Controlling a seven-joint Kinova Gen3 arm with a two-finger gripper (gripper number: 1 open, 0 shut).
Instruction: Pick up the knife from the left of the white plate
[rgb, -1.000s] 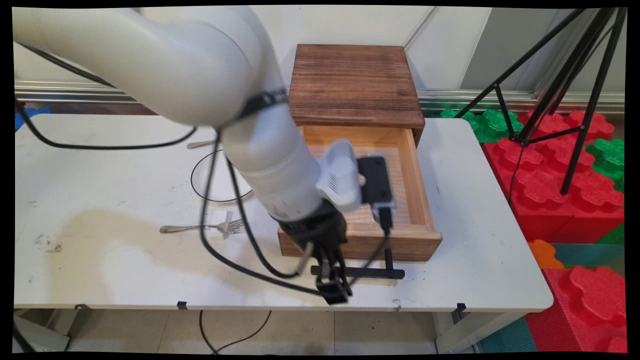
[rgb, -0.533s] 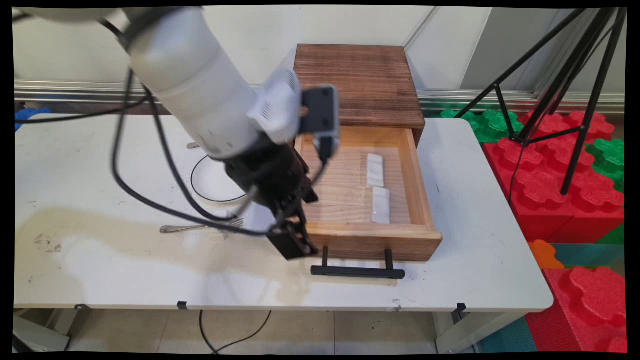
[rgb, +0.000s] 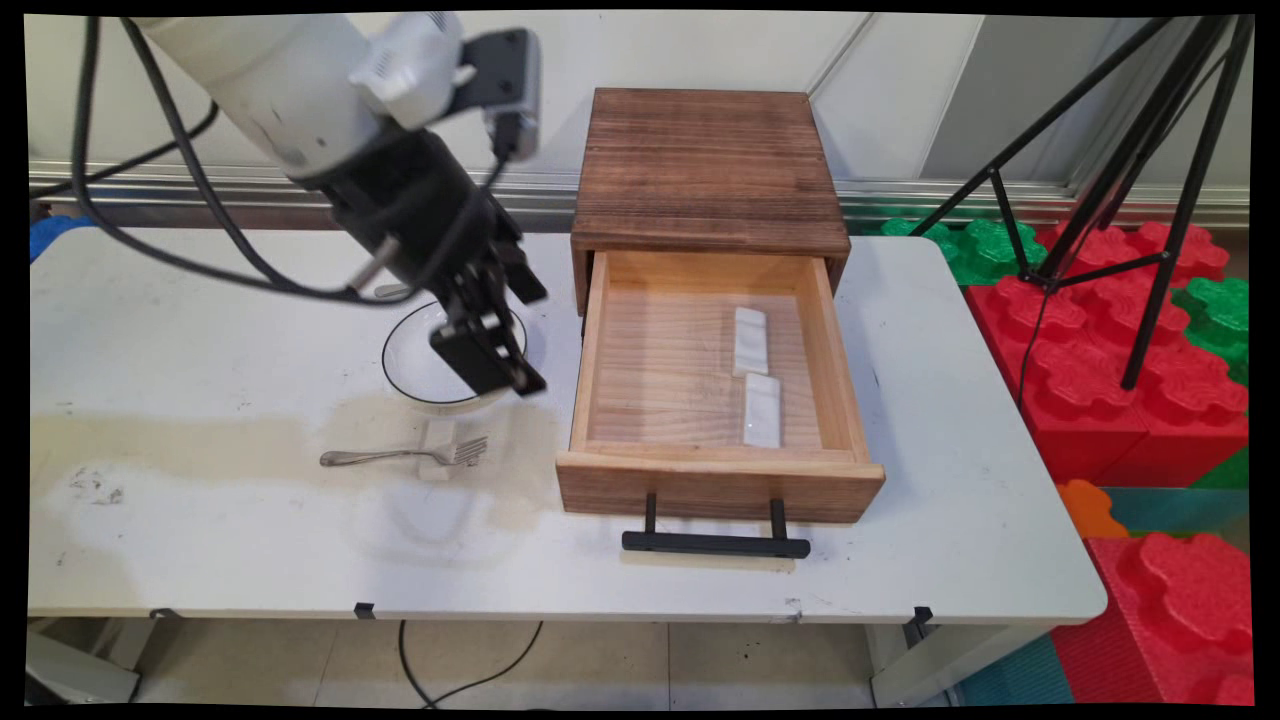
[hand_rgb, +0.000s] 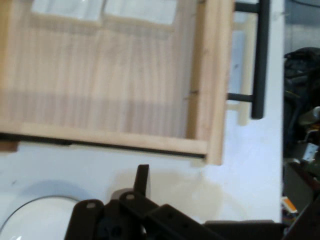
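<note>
I am watching the black two-finger gripper hovering over the round white plate with the thin dark rim, just left of the open light-wood drawer. It is holding nothing that I can see, and the pincer is wide open. The silver fork is lying on the white table near the plate, its tines propped on a small white block. I am worrying about the hanging black cables: any low sweep could be dragging them across the fork. A drop could be clipping the plate's rim or the drawer's side wall.
</note>
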